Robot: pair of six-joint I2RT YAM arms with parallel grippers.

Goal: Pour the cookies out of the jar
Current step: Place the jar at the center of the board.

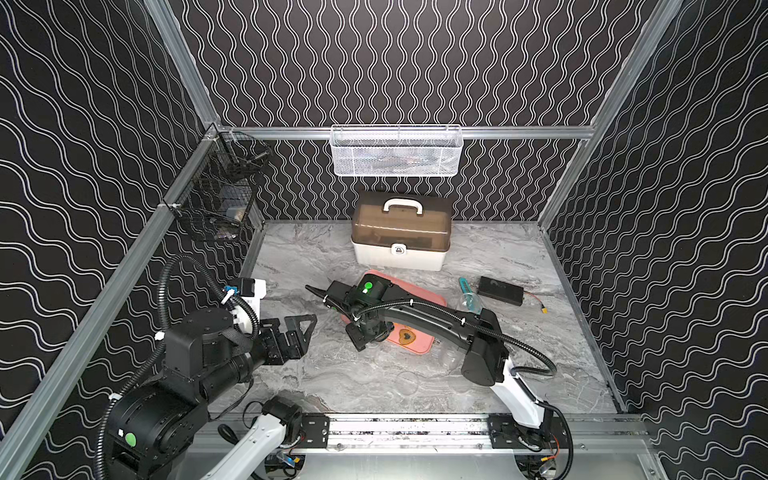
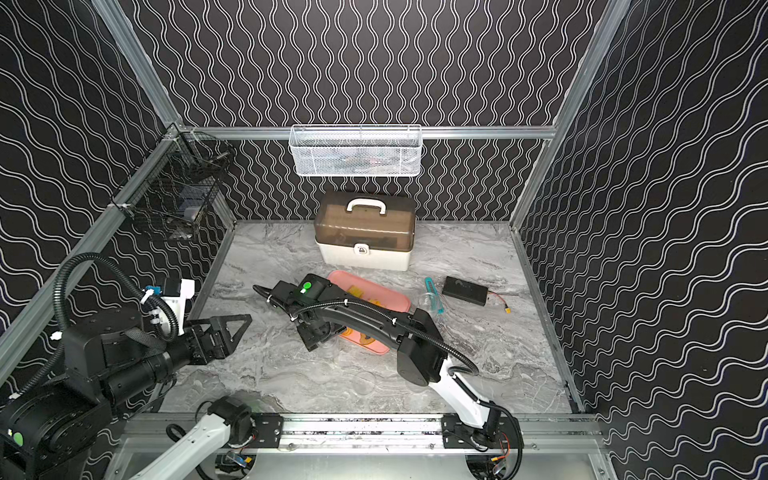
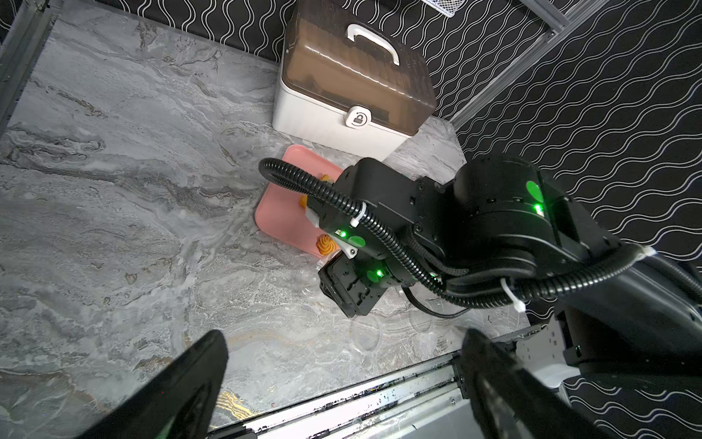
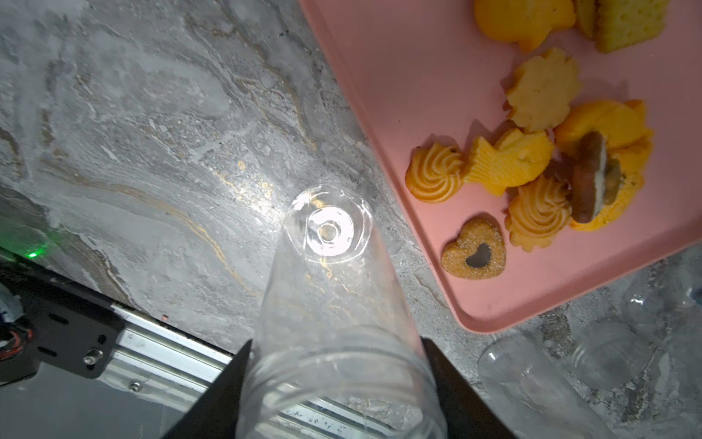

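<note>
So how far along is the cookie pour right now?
Done: the cookies lie on the pink tray and the jar looks empty. In hand: the right gripper is shut on the jar, beside the tray. Remaining: probably just releasing it. The left gripper is open and empty.

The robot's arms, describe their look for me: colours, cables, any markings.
Both the left arm and right arm are black and blocky-jointed, with white base links. Black corrugated cable hoses run outside them, fastened by white zip ties. Green round dots mark joints. The left gripper has flat black tapered fingers.
</note>
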